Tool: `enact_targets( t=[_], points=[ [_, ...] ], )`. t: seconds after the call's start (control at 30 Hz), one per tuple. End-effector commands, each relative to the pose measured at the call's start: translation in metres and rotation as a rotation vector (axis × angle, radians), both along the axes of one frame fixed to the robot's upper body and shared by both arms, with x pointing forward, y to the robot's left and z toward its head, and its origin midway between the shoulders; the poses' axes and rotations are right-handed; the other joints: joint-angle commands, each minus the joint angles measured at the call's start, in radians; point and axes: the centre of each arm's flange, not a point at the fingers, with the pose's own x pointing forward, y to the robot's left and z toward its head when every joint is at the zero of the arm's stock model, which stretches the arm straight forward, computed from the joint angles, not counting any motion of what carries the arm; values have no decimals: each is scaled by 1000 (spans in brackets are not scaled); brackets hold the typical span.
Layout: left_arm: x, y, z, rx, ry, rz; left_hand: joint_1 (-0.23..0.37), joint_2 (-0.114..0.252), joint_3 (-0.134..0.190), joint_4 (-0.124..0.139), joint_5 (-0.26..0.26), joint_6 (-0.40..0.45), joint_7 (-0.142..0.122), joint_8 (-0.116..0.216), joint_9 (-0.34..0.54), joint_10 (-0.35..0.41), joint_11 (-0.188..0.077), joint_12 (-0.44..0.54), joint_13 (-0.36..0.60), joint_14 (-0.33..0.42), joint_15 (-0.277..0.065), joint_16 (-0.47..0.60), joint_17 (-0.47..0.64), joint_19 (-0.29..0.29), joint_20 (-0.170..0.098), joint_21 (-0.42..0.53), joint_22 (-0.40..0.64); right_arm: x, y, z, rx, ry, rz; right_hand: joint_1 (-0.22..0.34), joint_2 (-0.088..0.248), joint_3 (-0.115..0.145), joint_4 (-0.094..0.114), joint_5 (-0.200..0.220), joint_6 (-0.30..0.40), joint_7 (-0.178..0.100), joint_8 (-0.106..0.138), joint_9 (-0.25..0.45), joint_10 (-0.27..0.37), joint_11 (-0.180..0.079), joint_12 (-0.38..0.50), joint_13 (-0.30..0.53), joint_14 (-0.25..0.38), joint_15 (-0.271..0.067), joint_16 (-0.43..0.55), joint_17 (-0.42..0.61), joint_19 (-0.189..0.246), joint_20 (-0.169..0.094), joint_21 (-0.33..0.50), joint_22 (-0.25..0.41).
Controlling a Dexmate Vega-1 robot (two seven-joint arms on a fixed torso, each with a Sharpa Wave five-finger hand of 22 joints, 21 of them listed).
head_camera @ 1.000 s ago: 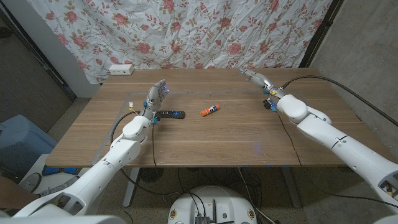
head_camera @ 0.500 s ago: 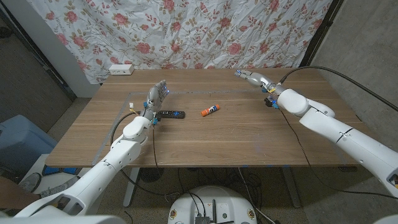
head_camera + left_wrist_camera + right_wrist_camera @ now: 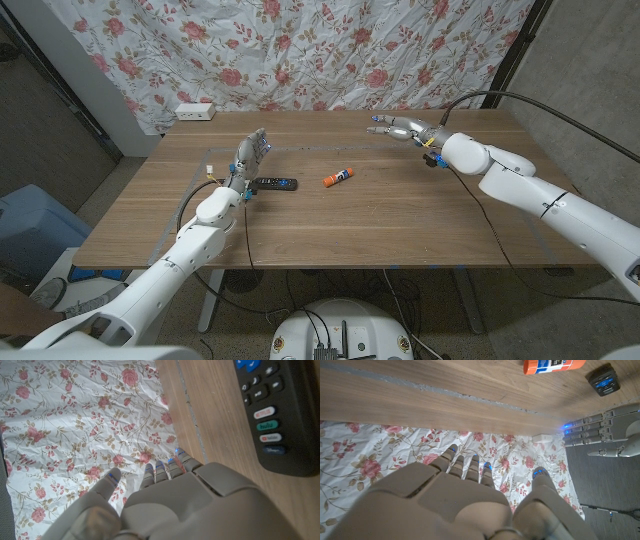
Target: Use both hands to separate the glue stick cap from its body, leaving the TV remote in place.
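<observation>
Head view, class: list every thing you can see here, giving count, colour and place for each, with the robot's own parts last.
glue stick: one, orange with a white and blue label, lying on the table near its middle, cap on.
TV remote: one, black, lying on the table to the robot's left of the glue stick, beside the left hand.
power strip: one, white, at the table's far left corner.
table: one, brown wood, under everything.
floral cloth: one, white with red flowers, hanging behind the table.
left hand: one, grey, raised over the table's left part, fingers apart, holding nothing.
right hand: one, grey, over the table's far right part, fingers stretched out, holding nothing.
</observation>
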Motion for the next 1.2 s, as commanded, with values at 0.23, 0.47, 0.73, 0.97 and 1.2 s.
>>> enact_targets(
  t=[0.23, 0.47, 0.73, 0.97, 1.2],
  points=[
    [-3, 8, -3, -10, 1, 17, 9, 96, 8, 1, 0, 9, -2, 3, 4, 5, -2, 4, 3, 6, -3, 0, 4, 10, 0, 3, 1, -2, 24, 15, -247, -16, -24, 75, -3, 30, -66, -12, -52, -9, 3, 5, -28, -7, -1, 4, -33, 14, 5, -10, -24, 17, 5, 3],
    [-3, 7, -4, -10, -4, 12, 9, 96, 9, 1, -1, 9, -2, 3, 4, 7, -3, 4, 3, 6, -2, -1, 4, 11, 0, 3, 2, -6, 30, 18, -314, -28, -46, 106, -4, 43, -85, -10, -60, -17, 8, 6, -29, -8, 2, 5, -44, 31, 7, -14, -31, 29, 6, 3],
    [-2, 4, -10, -17, 3, 5, 8, 96, 11, 2, -1, 10, -3, 2, 4, 5, -2, 2, 3, 6, -1, -1, 4, 9, 0, 2, 2, -8, 36, 19, -380, -16, -94, 161, -8, 67, -103, -1, -42, -36, 23, 8, -15, -11, 11, 7, -45, 42, 14, -19, -31, 50, 9, 2],
    [-3, 2, -11, -20, 1, 6, 7, 96, 12, 2, -1, 11, -3, 2, 4, 7, -2, 2, 3, 6, 0, -1, 4, 9, 0, 2, 2, -8, 39, 21, -440, -7, -109, 203, -17, 83, -108, 2, -27, -52, 32, 9, 7, -19, 20, 9, -37, 53, 20, -22, -32, 71, 10, 2],
    [-4, 3, -11, -17, 7, 9, 7, 96, 13, 3, -1, 11, -3, 2, 4, 7, -2, 2, 3, 6, 0, -1, 5, 10, 1, 2, 2, -5, 50, 23, -505, 15, -118, 235, -23, 97, -109, 7, -20, -56, 36, 10, 18, -14, 22, 11, -32, 64, 24, -24, -33, 88, 10, 2]
  ],
)
